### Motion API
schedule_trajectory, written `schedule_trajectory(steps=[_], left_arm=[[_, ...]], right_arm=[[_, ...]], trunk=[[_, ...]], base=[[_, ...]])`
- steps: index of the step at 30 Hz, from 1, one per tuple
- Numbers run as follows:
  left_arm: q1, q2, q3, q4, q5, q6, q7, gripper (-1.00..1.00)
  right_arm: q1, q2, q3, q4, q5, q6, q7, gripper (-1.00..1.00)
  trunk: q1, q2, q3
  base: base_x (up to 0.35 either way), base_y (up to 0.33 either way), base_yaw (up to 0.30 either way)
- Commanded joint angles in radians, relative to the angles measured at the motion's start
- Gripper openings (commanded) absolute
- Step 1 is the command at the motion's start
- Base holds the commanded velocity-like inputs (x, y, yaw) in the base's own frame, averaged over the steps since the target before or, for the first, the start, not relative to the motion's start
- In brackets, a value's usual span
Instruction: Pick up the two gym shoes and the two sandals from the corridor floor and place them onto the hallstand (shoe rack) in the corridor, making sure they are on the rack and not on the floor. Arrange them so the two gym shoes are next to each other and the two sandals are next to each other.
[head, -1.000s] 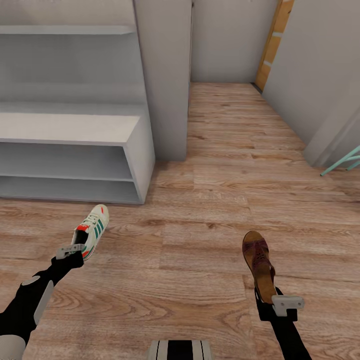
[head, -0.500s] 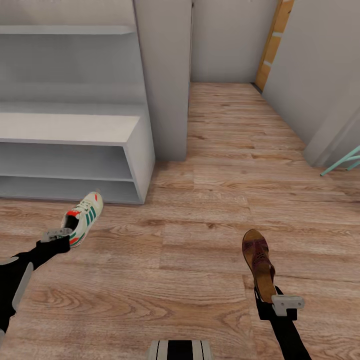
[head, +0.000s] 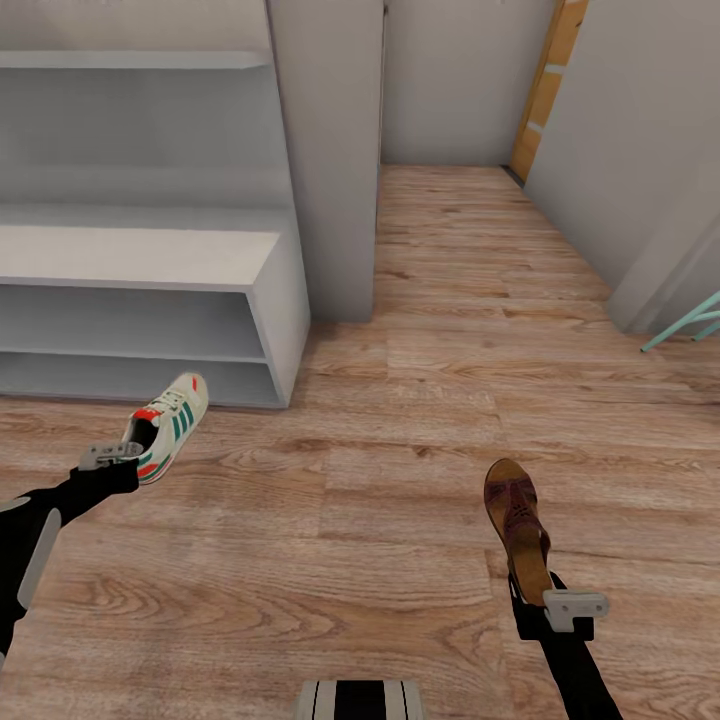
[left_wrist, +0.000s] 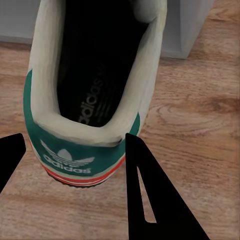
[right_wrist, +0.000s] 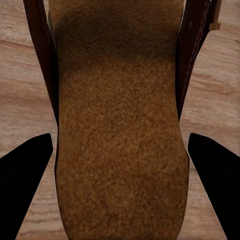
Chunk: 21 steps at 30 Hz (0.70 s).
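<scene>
Grey walls (head: 455, 80) line a corridor past a wooden door (head: 548, 85).

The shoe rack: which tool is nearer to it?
Left. The left tool holds the sneaker just before the shoe rack; the right tool holds the sandal, farther back.

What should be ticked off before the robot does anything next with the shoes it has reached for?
1. Left gripper has the gym shoe: ok, its fingers press both sides of the heel.
2. Right gripper has the sandal: ok, its fingers flank the heel and hold it off the floor.
3. Hallstand in sight and close to the gym shoe: ok, it stands just beyond the shoe's toe in the head view.
4. Gym shoe and sandal on the hallstand: not ok, both are over the corridor floor.
</scene>
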<state>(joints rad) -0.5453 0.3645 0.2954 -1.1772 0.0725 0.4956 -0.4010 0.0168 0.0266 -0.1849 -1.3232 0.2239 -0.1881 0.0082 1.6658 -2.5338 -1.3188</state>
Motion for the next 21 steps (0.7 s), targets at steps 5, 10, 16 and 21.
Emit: schedule_trajectory(steps=[5, 10, 16, 21], left_arm=[[-0.012, -0.002, 0.002, -0.003, 0.007, 0.010, -0.003, -1.00], [-0.036, -0.007, 0.001, 0.001, 0.007, 0.008, -0.005, -1.00], [-0.046, -0.009, 0.001, 0.007, 0.007, 0.004, -0.005, -1.00], [-0.050, -0.008, 0.003, 0.009, 0.007, 0.003, -0.006, -1.00]], right_arm=[[0.000, 0.001, -0.002, -0.001, 0.009, -0.002, 0.001, -1.00], [0.000, 0.001, -0.002, -0.001, 0.010, -0.002, 0.001, -1.00], [0.000, 0.001, -0.002, -0.001, 0.010, -0.002, 0.001, -1.00], [0.000, 0.001, -0.001, -0.001, 0.011, -0.002, 0.000, -1.00]], trunk=[[0.000, 0.000, -0.001], [0.000, 0.000, -0.001], [0.000, 0.000, -0.001], [0.000, 0.000, -0.001]], base=[[0.000, 0.000, 0.000], [0.000, 0.000, 0.000], [0.000, 0.000, 0.000], [0.000, 0.000, 0.000]])
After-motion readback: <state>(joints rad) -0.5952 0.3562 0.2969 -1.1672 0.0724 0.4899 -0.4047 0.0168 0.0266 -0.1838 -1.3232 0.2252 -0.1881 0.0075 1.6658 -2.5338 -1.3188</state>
